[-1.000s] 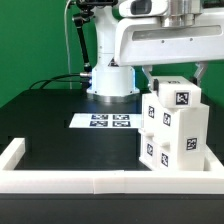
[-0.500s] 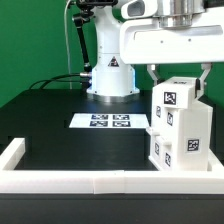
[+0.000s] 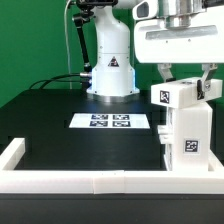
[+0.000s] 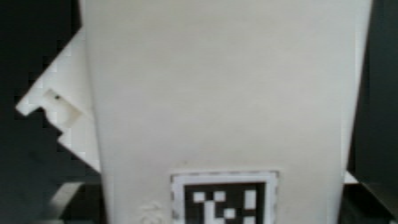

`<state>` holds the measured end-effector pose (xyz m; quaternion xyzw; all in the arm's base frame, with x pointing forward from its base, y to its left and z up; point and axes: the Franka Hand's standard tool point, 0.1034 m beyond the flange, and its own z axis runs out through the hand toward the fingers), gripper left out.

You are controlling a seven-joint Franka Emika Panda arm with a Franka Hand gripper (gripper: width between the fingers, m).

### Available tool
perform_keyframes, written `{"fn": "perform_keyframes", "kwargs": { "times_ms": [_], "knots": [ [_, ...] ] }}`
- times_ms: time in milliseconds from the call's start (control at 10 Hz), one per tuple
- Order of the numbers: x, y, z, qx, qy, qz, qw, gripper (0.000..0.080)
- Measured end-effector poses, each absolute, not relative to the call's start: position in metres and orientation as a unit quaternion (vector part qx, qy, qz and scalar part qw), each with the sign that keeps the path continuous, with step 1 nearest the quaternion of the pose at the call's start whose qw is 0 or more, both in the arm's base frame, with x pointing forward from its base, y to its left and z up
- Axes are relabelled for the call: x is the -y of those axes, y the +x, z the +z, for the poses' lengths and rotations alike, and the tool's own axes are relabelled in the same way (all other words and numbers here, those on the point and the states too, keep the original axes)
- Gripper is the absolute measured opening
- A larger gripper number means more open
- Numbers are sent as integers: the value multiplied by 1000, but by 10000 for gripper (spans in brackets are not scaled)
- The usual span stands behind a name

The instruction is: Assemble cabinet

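The white cabinet [image 3: 190,135] stands upright at the exterior view's right, close to the front border, with black-and-white tags on its faces. Its top block [image 3: 180,95] sits between my gripper's [image 3: 186,84] two fingers, which come down from above and close on its sides. In the wrist view a plain white face of the cabinet [image 4: 214,100] fills the picture, with one tag [image 4: 222,205] near the edge. The fingers show only as dark corners beside it. The cabinet's far side is hidden.
The marker board [image 3: 110,122] lies flat on the black table in the middle. The arm's white base [image 3: 110,75] stands behind it, with cables at the exterior view's left. A low white border frame [image 3: 70,180] runs along the table's front and sides.
My gripper has moved toward the exterior view's right with the cabinet held in it. The cabinet has turned, so fewer of its tagged faces show.
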<state>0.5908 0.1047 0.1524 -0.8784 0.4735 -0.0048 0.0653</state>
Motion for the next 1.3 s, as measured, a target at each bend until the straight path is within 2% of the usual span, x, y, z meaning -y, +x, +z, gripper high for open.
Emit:
{"fn": "perform_keyframes", "kwargs": {
  "times_ms": [500,800,900,1000,1100,1300],
  "knots": [
    [-115,589,152,-640,-765,18,72,556],
    [-115,589,153,-675,-734,24,73,556],
    [-116,589,153,-669,-739,25,75,658],
    [-115,590,156,-651,-755,23,78,658],
    [-117,590,161,-647,-758,20,81,769],
    [-121,589,173,-643,-760,16,88,798]
  ]
}}
